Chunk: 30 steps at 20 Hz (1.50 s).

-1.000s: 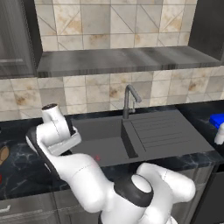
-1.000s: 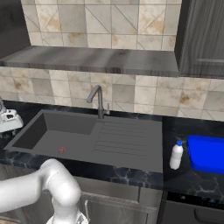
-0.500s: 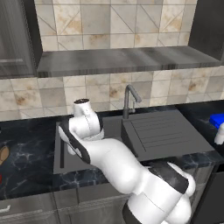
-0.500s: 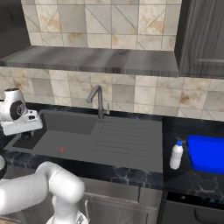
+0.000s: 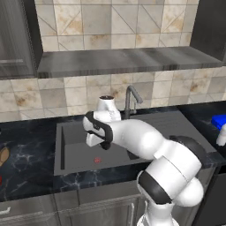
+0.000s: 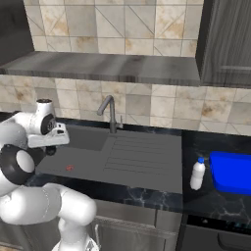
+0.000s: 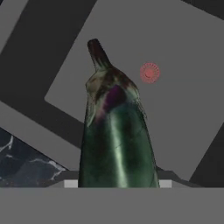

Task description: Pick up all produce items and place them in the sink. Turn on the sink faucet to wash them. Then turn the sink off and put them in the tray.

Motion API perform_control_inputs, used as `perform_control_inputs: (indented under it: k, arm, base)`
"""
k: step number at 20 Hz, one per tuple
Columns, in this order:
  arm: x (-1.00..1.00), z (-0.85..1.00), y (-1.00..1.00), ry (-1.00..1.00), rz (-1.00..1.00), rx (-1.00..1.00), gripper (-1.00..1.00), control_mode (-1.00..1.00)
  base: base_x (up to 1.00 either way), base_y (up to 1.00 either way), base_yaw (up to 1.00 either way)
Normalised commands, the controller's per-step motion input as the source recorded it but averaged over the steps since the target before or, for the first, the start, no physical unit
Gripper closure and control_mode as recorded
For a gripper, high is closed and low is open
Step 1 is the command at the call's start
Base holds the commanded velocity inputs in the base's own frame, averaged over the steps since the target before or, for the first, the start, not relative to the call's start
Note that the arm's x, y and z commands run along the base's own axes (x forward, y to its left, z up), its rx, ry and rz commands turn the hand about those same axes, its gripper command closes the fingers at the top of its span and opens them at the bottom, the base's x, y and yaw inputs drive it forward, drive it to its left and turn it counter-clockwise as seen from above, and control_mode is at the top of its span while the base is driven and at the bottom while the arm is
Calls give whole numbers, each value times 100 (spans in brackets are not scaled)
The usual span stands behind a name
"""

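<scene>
Left base view: the white arm reaches to frame centre, its claw (image 5: 95, 140) hanging over the sink (image 5: 75, 150), with the faucet (image 5: 130, 99) just behind. A tan item (image 5: 3, 155) lies on the desk (image 5: 26, 163) at far left.

Right base view: the tray (image 6: 231, 171) sits lower right, a white bottle (image 6: 197, 173) beside it.

Hand view: the claw is clamped on the dark green eggplant (image 7: 116, 135), mid-frame above the basin's red drain mark (image 7: 150, 72).

No readable text or labels anywhere.
</scene>
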Motion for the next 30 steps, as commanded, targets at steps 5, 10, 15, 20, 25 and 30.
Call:
perform_control_inputs:
  k: [5, 10, 15, 20, 25, 30]
  arm:
    - [50, -2, -23, 10, -11, 3, 100, -100]
    - [33, -20, -4, 10, -12, 0, 100, -100]
    - [35, -30, 1, 12, -15, -4, 100, -100]
    - [30, -38, 3, 8, -16, -7, 100, -100]
    - [25, -40, 2, 1, -13, -10, 100, -100]
    - [21, -37, 1, 0, -11, -8, 100, -100]
  base:
    - [0, 0, 0]
    - [0, 0, 0]
    - [0, 0, 0]
    - [0, 0, 0]
    - [0, 0, 0]
    - [0, 0, 0]
